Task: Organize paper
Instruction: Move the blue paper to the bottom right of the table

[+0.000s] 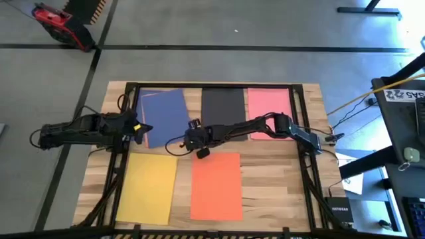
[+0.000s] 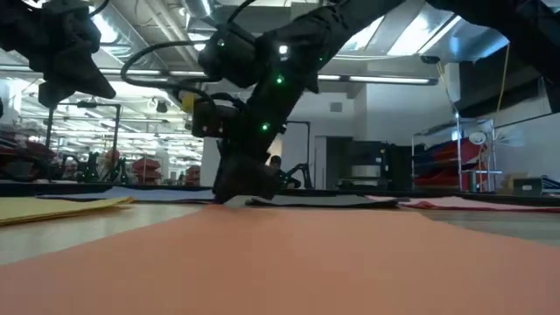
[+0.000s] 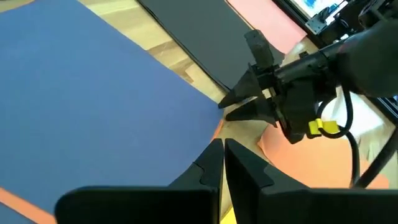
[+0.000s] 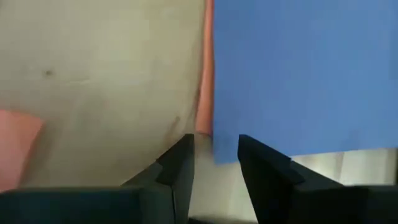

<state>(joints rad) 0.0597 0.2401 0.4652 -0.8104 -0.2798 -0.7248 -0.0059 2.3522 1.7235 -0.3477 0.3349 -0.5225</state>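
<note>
More than five sheets of paper lie flat on the wooden tabletop [image 1: 279,179], with the blue sheet [image 1: 163,116] beside black [image 1: 222,106], pink [image 1: 269,109], yellow [image 1: 147,187] and orange [image 1: 216,186], as the right tool [image 1: 188,141], narrowly open, touches its corner and the left tool [image 1: 145,130], nearly closed and empty, hovers at its opposite edge.

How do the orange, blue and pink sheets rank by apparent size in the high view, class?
1. Orange sheet, fully visible.
2. Blue sheet, partly covered by the left gripper.
3. Pink sheet, partly hidden by the right arm.
Uncovered, they may match.
</note>
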